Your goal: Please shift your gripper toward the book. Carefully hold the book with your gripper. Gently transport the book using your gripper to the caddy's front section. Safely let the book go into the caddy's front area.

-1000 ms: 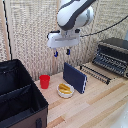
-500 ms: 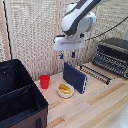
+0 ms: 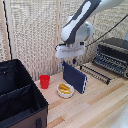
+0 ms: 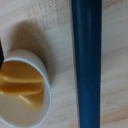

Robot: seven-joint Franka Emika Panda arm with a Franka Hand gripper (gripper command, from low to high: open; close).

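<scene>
The book (image 3: pixel 75 78) is a dark navy hardcover standing on edge on the wooden table, leaning slightly, just to the exterior view's right of a small bowl. My gripper (image 3: pixel 70 60) hangs directly over the book's top edge, a short way above it, and looks open with nothing held. In the wrist view the book (image 4: pixel 87 65) shows as a long dark blue strip seen edge-on, and one dark finger (image 4: pixel 1 50) peeks in at the picture's border, well apart from it. The black fabric caddy (image 3: pixel 20 100) with inner dividers stands at the exterior view's left.
A white bowl (image 3: pixel 65 90) with yellow contents sits near the book's foot, also close in the wrist view (image 4: pixel 25 90). A red cup (image 3: pixel 45 81) stands between bowl and caddy. A black-and-silver toaster oven (image 3: pixel 112 56) and a wire rack (image 3: pixel 97 73) occupy the exterior view's right.
The arm has moved toward the exterior view's right and come down, bringing the gripper closer over the book's top edge. The book, bowl and cup have not moved.
</scene>
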